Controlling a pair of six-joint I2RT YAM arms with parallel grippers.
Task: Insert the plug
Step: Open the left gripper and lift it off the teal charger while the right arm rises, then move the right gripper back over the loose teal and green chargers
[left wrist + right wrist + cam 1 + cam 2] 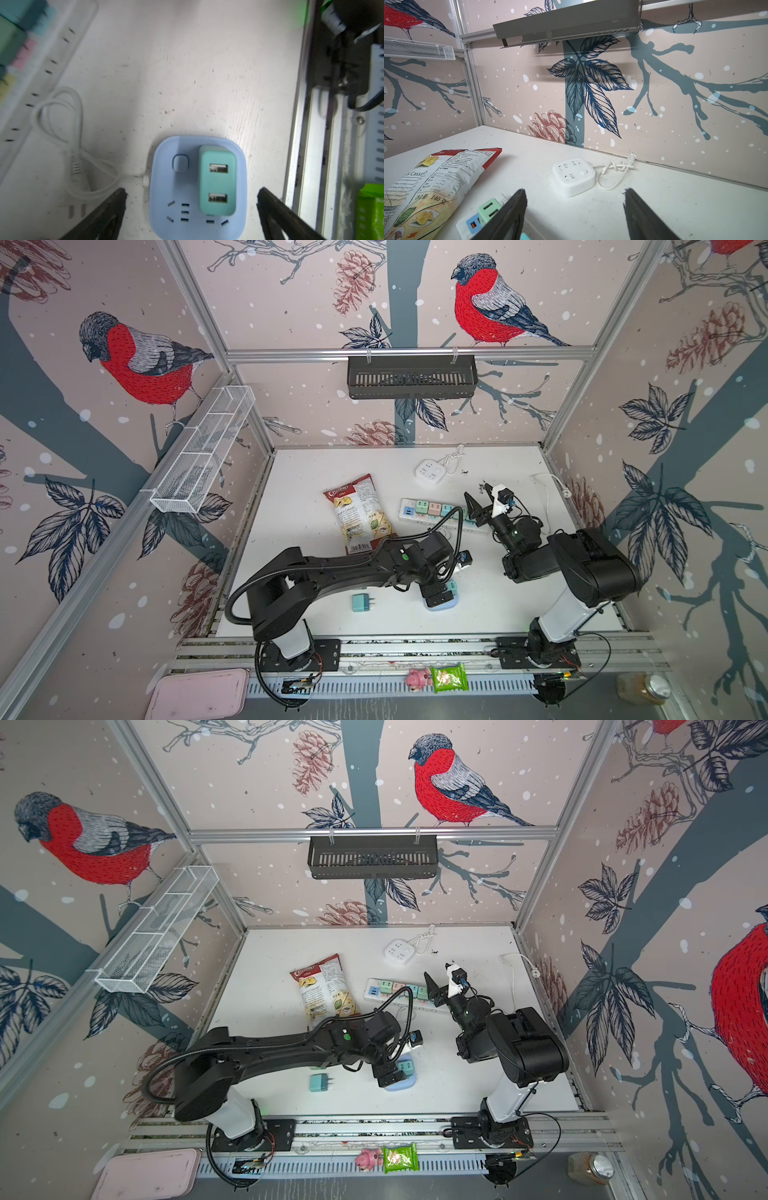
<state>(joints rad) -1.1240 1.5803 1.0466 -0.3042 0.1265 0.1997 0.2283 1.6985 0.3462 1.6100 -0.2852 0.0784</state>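
A teal two-port plug (217, 180) sits pushed into the pale blue square socket block (166, 191) near the table's front. My left gripper (192, 194) hovers over it, open, with its black fingers (116, 207) wide on both sides of the block and touching nothing. Both top views show that gripper (440, 596) pointing down at the plug (405, 1066). A second teal plug (362, 603) lies loose on the table to the left. My right gripper (575, 194) is open and empty, raised above the long power strip (440, 512).
A chips bag (359, 514) lies left of the strip, which carries several coloured plugs. A white square socket (573, 176) with a knotted cord sits near the back wall. A black basket (411, 377) and a white wire basket (208, 448) hang on the walls.
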